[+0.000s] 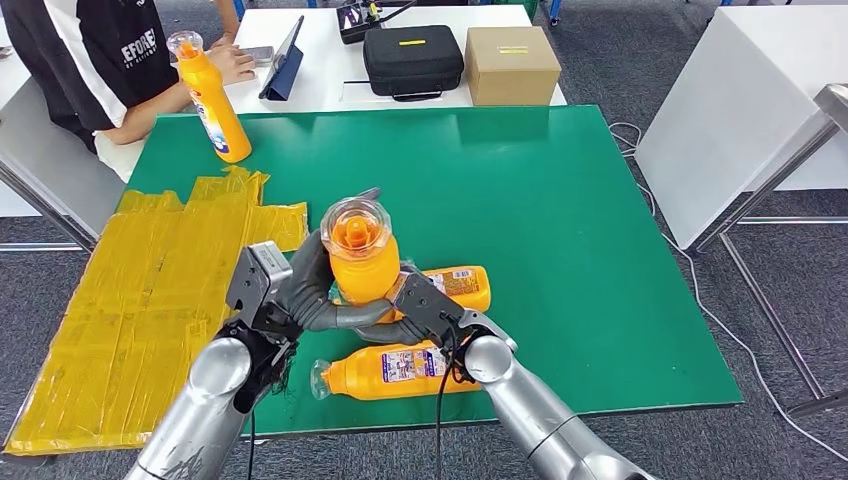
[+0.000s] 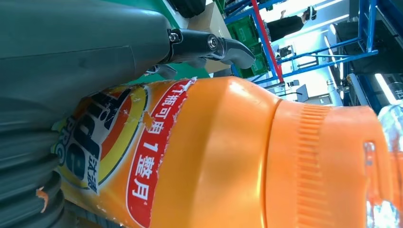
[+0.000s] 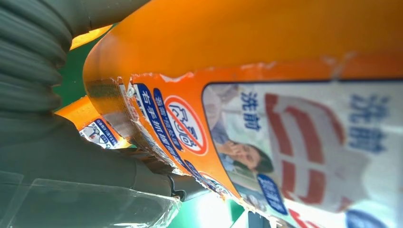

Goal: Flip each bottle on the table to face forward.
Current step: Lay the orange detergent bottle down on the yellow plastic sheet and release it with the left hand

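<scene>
Bottle (image 1: 362, 262) gripped upright by both hands (image 1: 305, 290) (image 1: 425, 312); two bottles (image 1: 400, 370) lying beside.

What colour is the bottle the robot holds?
Orange bottle, clearest in the head view.

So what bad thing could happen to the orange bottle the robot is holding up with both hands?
The upright orange plastic bottle is gripped by the left hand and right hand right above two orange bottles lying on the green mat. It might slip and knock the nearer lying bottle, which could roll off the mat's front edge.
</scene>
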`<action>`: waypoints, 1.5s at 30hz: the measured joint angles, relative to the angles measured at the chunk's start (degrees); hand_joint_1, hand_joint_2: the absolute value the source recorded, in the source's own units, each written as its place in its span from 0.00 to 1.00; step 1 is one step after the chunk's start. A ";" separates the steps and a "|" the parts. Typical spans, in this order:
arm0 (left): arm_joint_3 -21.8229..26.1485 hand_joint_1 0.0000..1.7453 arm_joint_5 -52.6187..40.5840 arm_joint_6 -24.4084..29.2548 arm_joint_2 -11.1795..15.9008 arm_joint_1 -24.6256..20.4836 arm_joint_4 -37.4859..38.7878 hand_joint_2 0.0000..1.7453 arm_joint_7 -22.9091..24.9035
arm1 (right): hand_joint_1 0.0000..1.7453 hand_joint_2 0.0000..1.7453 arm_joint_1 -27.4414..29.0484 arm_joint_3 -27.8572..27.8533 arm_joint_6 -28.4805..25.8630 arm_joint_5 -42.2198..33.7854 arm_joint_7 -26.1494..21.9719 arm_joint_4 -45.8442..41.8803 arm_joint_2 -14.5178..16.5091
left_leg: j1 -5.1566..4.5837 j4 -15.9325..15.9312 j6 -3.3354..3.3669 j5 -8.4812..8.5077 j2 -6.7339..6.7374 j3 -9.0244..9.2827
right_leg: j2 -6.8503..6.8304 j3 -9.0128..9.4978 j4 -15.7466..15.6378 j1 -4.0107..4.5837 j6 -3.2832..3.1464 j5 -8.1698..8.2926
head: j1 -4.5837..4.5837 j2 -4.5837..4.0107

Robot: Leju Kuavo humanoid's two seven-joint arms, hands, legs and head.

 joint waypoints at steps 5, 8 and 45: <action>0.00 0.68 -0.08 -0.43 0.00 0.33 0.00 1.00 -0.32 | 1.00 1.00 0.14 0.32 -0.07 0.07 0.01 -0.19 -0.47 | 0.00 0.00 0.00 0.00 0.01 0.00 | 0.00 -0.01 0.00 0.00 0.00 0.00 | -0.01 0.01; 0.00 0.98 -0.11 -0.77 0.00 0.55 0.00 1.00 -0.42 | 1.00 1.00 0.40 0.39 -0.12 0.12 0.01 -0.20 -0.65 | 0.00 0.00 0.00 0.00 0.01 0.00 | 0.00 -0.01 0.00 0.00 0.00 0.00 | -0.01 0.00; 5.06 1.00 -7.20 5.45 0.00 0.34 0.09 1.00 -2.48 | 0.00 1.00 6.67 -3.35 -3.48 2.16 -2.55 -12.16 -4.58 | 0.00 0.00 0.00 0.00 0.01 0.00 | 0.00 -0.02 -0.01 0.00 0.00 0.00 | 0.00 0.01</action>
